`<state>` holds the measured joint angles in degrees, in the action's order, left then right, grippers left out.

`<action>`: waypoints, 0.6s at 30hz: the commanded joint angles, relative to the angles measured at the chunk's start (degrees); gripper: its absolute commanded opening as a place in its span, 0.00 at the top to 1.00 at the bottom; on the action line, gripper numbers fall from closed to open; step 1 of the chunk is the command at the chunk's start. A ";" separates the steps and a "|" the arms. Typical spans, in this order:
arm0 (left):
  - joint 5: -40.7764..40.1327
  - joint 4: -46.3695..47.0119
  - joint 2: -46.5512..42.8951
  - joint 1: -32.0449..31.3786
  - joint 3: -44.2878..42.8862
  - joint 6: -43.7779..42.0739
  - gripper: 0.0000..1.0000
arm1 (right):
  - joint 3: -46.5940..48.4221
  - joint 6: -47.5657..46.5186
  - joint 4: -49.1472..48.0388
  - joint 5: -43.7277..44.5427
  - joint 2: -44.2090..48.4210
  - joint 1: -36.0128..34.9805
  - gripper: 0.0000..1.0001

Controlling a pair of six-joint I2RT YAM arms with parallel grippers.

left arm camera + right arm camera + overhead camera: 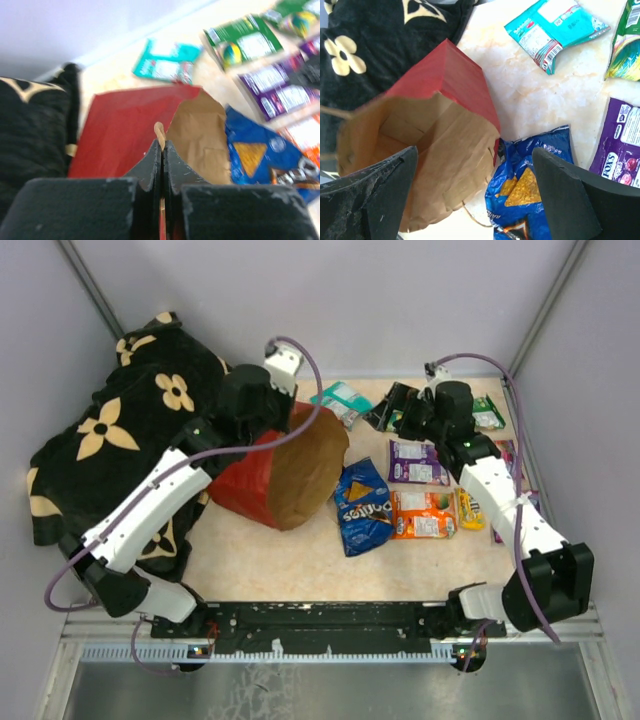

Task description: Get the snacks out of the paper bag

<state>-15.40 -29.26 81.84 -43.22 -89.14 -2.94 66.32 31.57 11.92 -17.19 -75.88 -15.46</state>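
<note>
**Left gripper clamped on the bag handle, snacks out on the table**

The red paper gift bag with brown inside (240,485) is held up at a tilt over the left part of the beige table (260,560), with its mouth open to the right. The left gripper (162,145) has its fingers pressed together on the bag's thin handle. The right gripper (472,160) hangs to the right of the mouth with fingers wide apart and grips nothing. The shiny blue Doritos bag (362,505) lies just right of the mouth. The flat purple packet (415,462) and orange packet (424,514) lie farther right, and the teal packet (343,400) lies at the far side.
</note>
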 commanded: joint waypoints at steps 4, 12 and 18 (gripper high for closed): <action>-3.00 -0.63 5.20 7.17 -11.64 -3.29 1.00 | 1.50 0.34 -2.90 -0.76 5.18 0.26 0.02; 4.97 4.00 9.33 16.75 -12.46 2.47 1.00 | -0.25 0.00 -3.33 -1.26 5.16 -2.88 0.02; 6.19 6.25 11.79 23.64 -10.86 7.44 1.00 | -2.41 1.63 -6.35 1.27 2.36 -11.20 0.02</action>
<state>-11.40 -26.76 93.23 -23.18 -100.25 0.25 64.93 32.05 10.15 -16.99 -72.23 -22.46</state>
